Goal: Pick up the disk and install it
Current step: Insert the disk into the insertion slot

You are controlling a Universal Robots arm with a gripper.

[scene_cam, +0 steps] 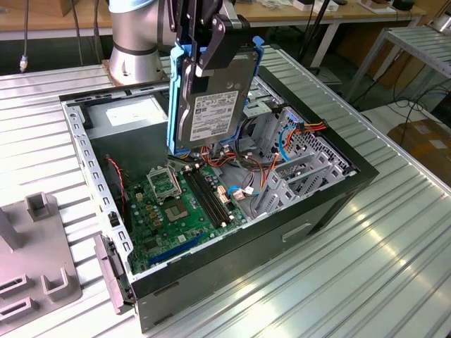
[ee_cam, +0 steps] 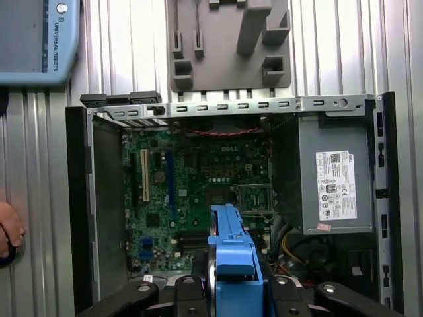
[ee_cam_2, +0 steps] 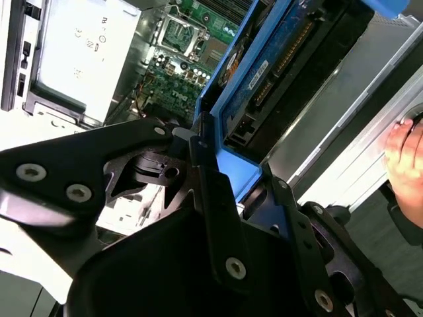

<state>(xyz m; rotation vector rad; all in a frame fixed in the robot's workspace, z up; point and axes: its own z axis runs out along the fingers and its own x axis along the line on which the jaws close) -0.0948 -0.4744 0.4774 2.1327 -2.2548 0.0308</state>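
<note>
Exterior view: the pick-up looked done and the install not yet. The disk (scene_cam: 211, 102), a flat black-and-silver metal hard drive with a white barcode label and a blue plastic bracket around its edges, hung in the air above the open black-and-grey metal computer case (scene_cam: 331, 193). It stood on edge, nearly upright, with its lower end over the green motherboard (scene_cam: 176, 204) and apart from it, seated in no part of the case.

The black gripper (scene_cam: 201, 60) reached down from above, its 2 fingers closed tight on the upper end of the blue bracket. The silver arm base (scene_cam: 134, 42) stood behind the case, on the ribbed aluminium table (scene_cam: 317, 282). In the first wrist view the camera looked straight down past the bracket into the case, with the grey power-supply box (ee_cam: 334, 178) to 1 side. A person's hand (ee_cam_2: 404, 158) rested outside the case in the second wrist view.
</note>
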